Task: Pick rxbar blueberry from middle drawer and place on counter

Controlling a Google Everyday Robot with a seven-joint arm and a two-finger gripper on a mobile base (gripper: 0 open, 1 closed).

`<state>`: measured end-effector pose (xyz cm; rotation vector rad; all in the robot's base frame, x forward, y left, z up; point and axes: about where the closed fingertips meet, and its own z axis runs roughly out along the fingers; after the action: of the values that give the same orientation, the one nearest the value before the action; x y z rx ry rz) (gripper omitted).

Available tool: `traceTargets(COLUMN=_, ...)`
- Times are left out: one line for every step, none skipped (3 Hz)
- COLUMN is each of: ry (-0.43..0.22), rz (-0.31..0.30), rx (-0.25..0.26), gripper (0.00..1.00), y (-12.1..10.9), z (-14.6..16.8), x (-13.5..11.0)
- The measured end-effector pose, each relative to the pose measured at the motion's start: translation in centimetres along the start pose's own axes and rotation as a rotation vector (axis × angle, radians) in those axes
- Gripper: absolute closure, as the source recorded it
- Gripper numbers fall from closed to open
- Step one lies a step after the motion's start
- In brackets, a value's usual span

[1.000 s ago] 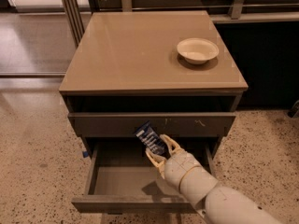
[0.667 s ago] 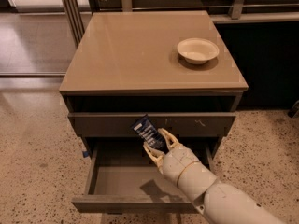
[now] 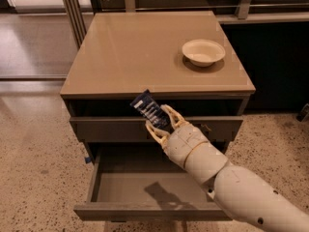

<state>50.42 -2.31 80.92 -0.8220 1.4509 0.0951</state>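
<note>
gripper over mid drawer, jaws clamping 1 rxbar blueberry, 1 bowl on counter

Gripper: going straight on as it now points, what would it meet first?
Probably the front edge of the counter; the gripper, above the middle drawer, holds the rxbar blueberry short of it. Depth unclear.

Gripper over the open middle drawer, rxbar blueberry pinched in its grasp, counter just behind and above the gripper, bowl on the counter farther behind, to the gripper's right.
</note>
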Motion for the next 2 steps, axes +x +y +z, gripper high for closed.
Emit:
traceTargets(ry=-0.030, rz=-0.047, rx=0.022, gripper=1.00, y=-2.8, z=1.5, x=-2.9)
traceTargets(ry=-0.046, rz=-0.070, rx=0.046, gripper=1.00, y=-5.9, z=3.6, x=-4.9)
